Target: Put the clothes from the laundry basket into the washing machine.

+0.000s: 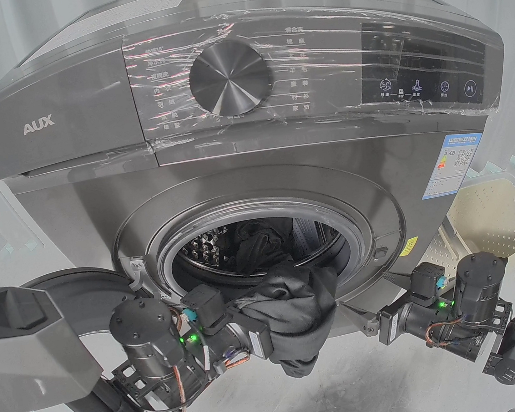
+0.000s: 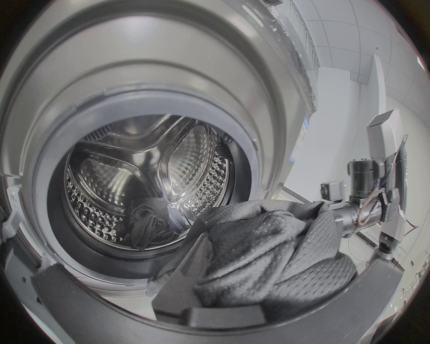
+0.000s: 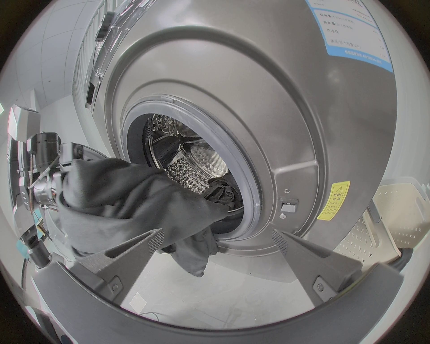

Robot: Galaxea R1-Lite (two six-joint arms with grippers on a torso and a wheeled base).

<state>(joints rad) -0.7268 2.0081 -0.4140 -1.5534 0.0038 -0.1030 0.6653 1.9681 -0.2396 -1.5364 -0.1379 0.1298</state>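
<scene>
The left gripper (image 1: 274,330) is clamped on a dark grey mesh garment (image 1: 297,311), held at the lower lip of the round opening of the silver-grey front-loading washing machine (image 1: 80,203); part of the cloth lies against the lip and the rest hangs down outside; a second dark crumpled garment (image 1: 261,241) lies inside the perforated steel drum (image 2: 89,210); the right gripper (image 3: 216,235) hangs to the right of the opening with its fingers spread wide and nothing between them; a cream perforated plastic laundry basket (image 1: 493,221) stands beside the machine on the right.
</scene>
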